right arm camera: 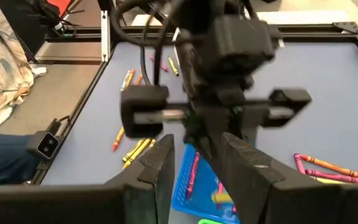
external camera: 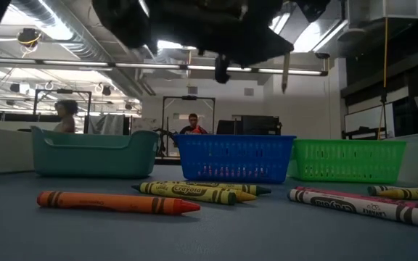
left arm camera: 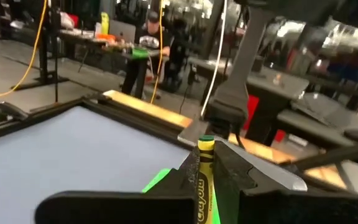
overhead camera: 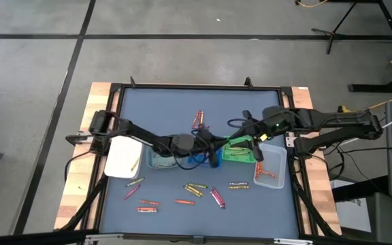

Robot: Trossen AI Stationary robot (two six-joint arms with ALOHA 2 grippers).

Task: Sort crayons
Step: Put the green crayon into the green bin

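Yellow paper wraps the crayon (left arm camera: 204, 180) pinched upright between the narrowed fingers of the left gripper (overhead camera: 213, 158), which hangs between the blue tray (overhead camera: 197, 160) and the green tray (overhead camera: 239, 154), probably so the stick can be dropped by colour. The right gripper (overhead camera: 249, 141) is poised over the green tray, fingers partly open and empty, apparently waiting. Other crayons (overhead camera: 194, 189) are left scattered on the table (overhead camera: 250, 204).
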